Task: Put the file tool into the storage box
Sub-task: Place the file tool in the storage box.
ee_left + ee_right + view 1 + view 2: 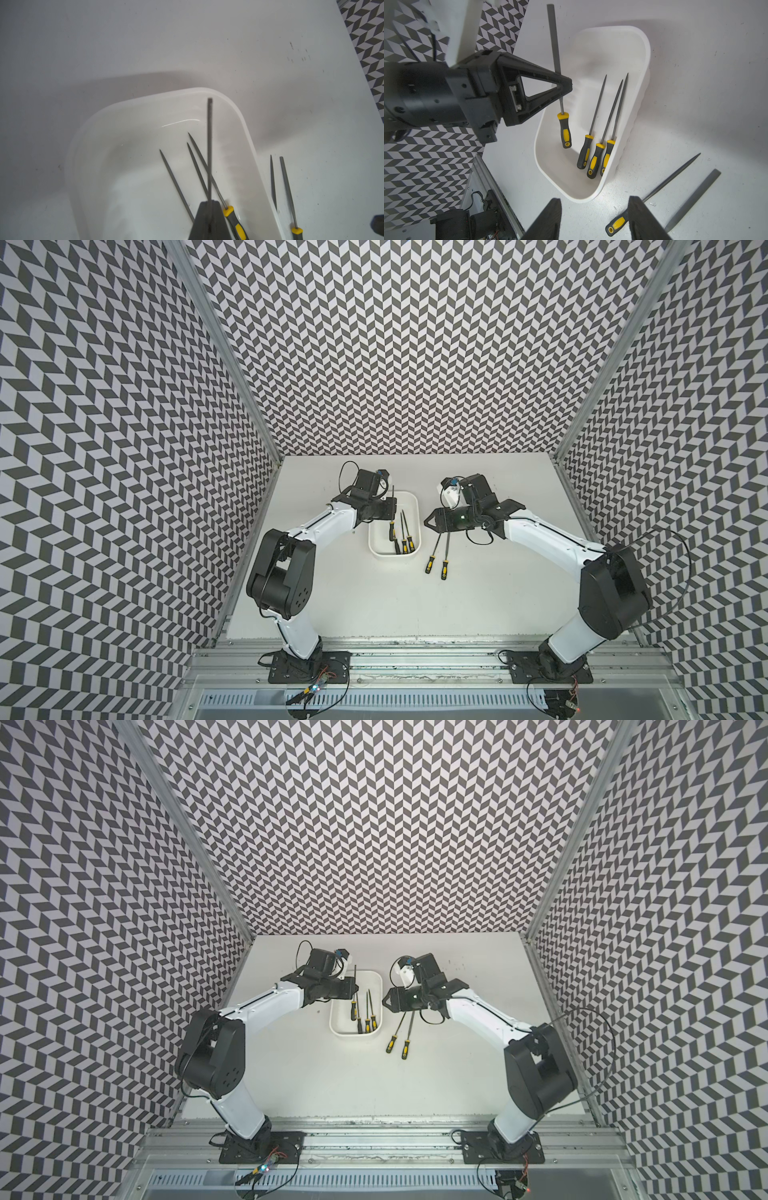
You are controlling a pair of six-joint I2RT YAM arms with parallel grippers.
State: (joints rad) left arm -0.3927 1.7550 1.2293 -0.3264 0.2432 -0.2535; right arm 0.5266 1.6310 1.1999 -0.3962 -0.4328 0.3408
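Left pincer (568,85) tight on file (554,41), over box (646,58)

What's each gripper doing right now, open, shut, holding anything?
Left gripper: shut on a file, gripped by its metal shaft above the storage box.
Right gripper: open, holding nothing.

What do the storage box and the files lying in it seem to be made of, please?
Storage box: likely plastic, white and glossy; it shows soft highlights and moulded rounded corners. File shafts: probably steel, dull grey with a faint sheen. File handles: seemingly rubbery plastic, matt black with yellow inserts.
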